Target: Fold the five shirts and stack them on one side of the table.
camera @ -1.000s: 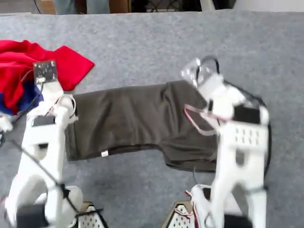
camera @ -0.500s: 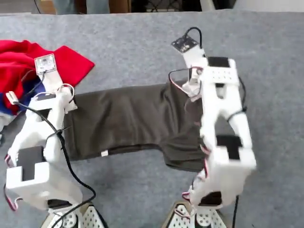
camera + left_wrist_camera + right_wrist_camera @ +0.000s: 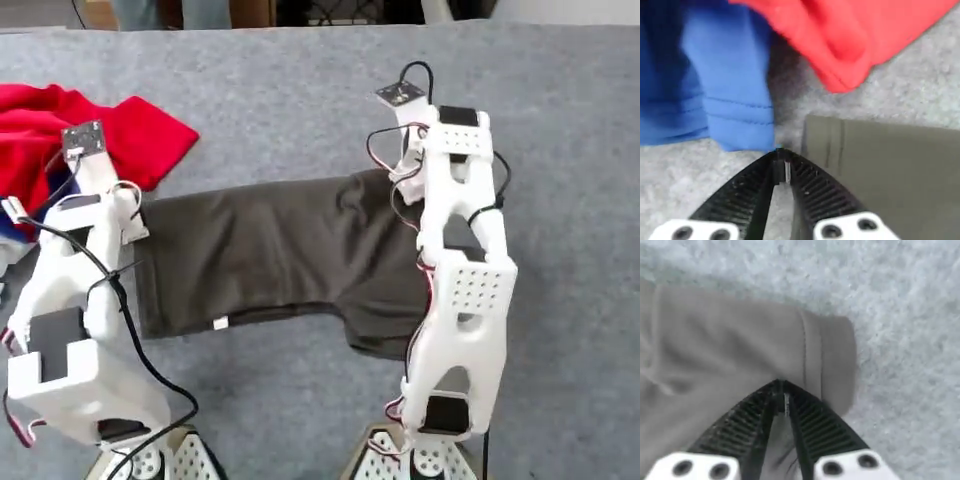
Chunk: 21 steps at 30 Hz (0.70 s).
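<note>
A dark olive shirt (image 3: pixel 270 255) lies folded lengthwise across the middle of the grey table. My left gripper (image 3: pixel 781 159) is shut with nothing in it. It hangs over bare table just off the shirt's left corner (image 3: pixel 880 160), beside a blue shirt (image 3: pixel 700 75) and a red shirt (image 3: pixel 850 35). In the high view it sits at the shirt's left end (image 3: pixel 128 212). My right gripper (image 3: pixel 781 391) is shut, its tips over the olive shirt's hemmed sleeve (image 3: pixel 825 355). In the high view it is at the shirt's far right edge (image 3: pixel 398 182).
The red shirt (image 3: pixel 130 135) lies crumpled at the far left with the blue shirt partly under it. The table (image 3: pixel 560 130) is bare grey felt to the right and at the back. Both arm bases stand at the near edge.
My right arm has stretched away from the near edge and its gripper now sits over the shirt's far edge. The left arm has shifted slightly to the left. The shirt has hardly moved.
</note>
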Each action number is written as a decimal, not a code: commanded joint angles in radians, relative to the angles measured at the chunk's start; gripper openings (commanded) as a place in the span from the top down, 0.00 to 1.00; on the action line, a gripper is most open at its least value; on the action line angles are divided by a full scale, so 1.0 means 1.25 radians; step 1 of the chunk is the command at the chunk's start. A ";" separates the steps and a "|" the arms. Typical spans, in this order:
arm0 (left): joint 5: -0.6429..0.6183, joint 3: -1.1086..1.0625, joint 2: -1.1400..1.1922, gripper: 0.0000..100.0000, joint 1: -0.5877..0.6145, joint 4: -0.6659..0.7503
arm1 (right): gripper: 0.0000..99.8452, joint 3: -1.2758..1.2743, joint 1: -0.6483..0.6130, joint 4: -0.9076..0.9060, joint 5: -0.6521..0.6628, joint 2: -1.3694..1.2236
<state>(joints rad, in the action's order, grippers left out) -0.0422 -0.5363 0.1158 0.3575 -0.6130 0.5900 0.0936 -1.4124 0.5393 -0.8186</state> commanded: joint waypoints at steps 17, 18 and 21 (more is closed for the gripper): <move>-0.021 0.131 -0.195 0.97 -0.134 -0.160 | 0.99 0.314 -0.020 -0.200 0.066 0.099; -0.021 0.145 -0.167 0.97 -0.148 -0.160 | 0.99 0.306 -0.020 -0.187 0.066 0.090; -0.022 0.208 -0.050 0.97 -0.159 -0.161 | 0.99 0.298 -0.015 -0.134 0.036 0.048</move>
<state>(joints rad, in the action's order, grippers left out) -0.0591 -0.3767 -0.0330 0.1811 -0.8124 0.9321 0.0844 -1.6333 0.6145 -0.7511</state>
